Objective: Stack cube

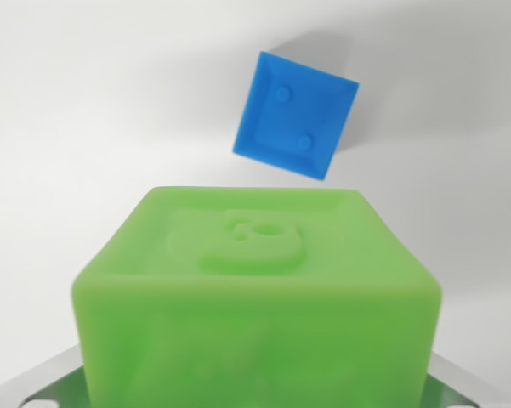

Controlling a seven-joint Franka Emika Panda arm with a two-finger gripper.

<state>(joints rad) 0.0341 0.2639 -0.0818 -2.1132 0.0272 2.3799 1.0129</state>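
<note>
- Green cube (259, 306): fills the lower half of the wrist view, very close to the camera, raised figure on its top face.
- Blue cube (295, 116): on the white desk (76, 127) at 12 o'clock from the green cube, apart, turned at an angle.
- Fingers: metal parts at both lower corners; closed on the green cube.

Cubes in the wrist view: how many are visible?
2. A green plastic cube fills the lower foreground; a smaller-looking blue plastic cube sits beyond it, upper centre. Others may be hidden behind the green one.
</note>
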